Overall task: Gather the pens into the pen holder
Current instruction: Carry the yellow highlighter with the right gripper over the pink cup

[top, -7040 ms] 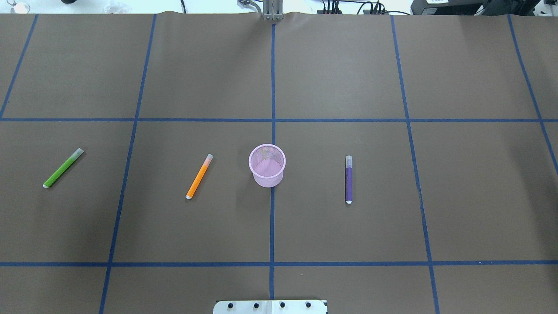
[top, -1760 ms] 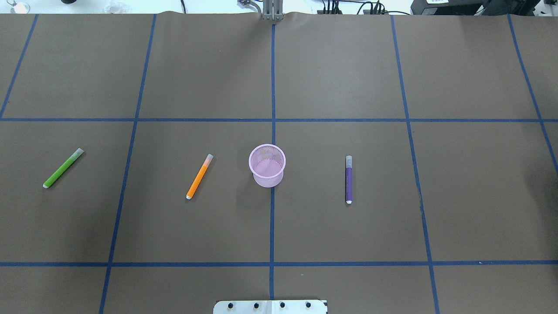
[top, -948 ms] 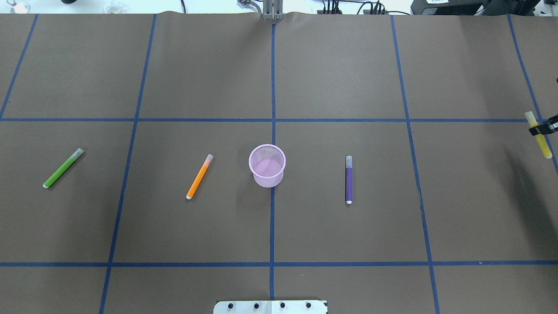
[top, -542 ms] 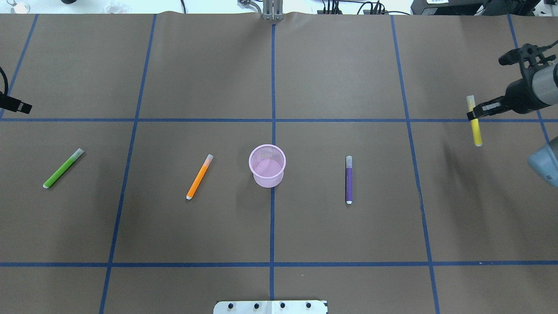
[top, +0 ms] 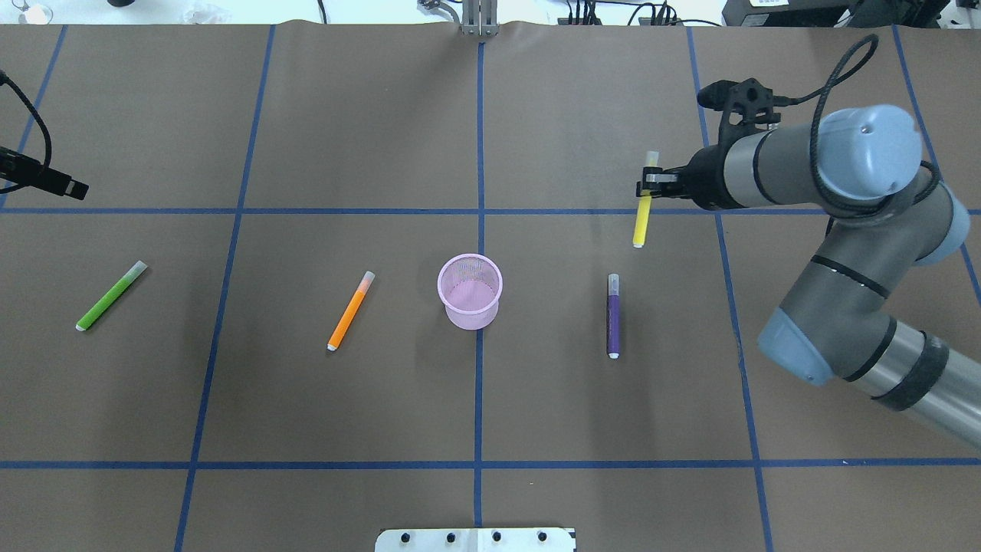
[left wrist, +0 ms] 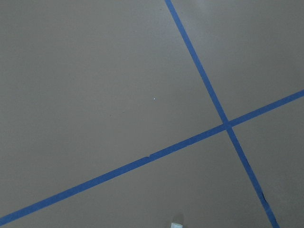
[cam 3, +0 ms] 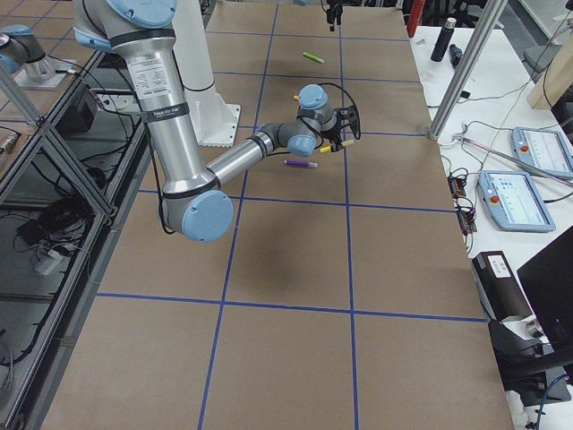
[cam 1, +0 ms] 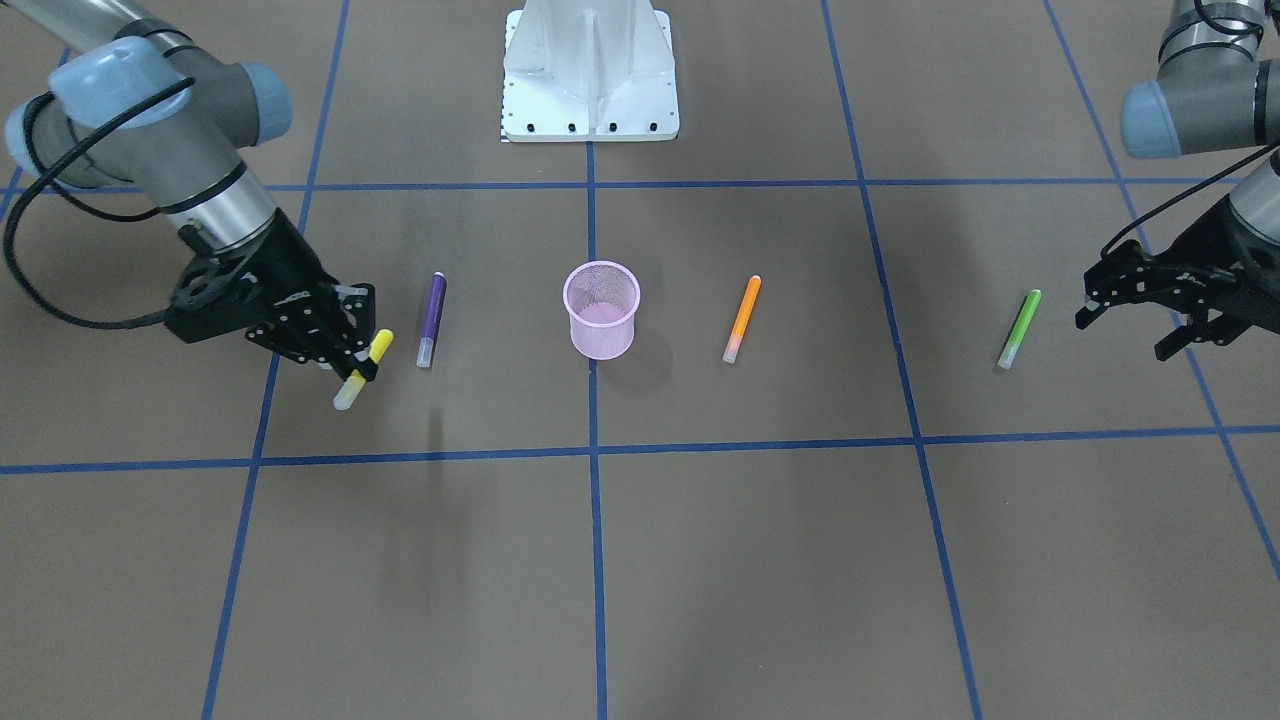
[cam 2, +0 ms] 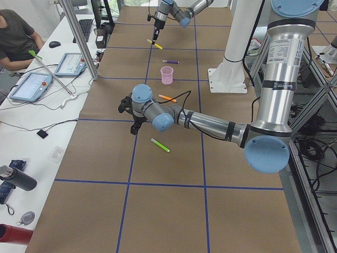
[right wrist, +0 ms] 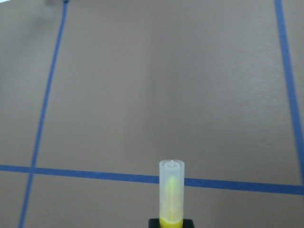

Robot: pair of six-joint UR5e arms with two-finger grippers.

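My right gripper (top: 647,184) is clamped on a yellow pen (top: 641,222) just below its cap, aloft to the right of the pen holder (top: 438,285). My left gripper (cam 1: 1125,333) gapes empty beyond the green pen (top: 107,299) (farthest from the holder). The purple pen (top: 613,322) and orange pen (top: 349,313) flank the holder: light, stiff, slick barrels, I'd judge, best pinched mid-length, with no legible writing.

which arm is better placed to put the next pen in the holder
Right. The right end effector is shut on a yellow pen, held in the air and nearer the holder. The left end effector is open and empty near the green pen, the one farthest from the holder.
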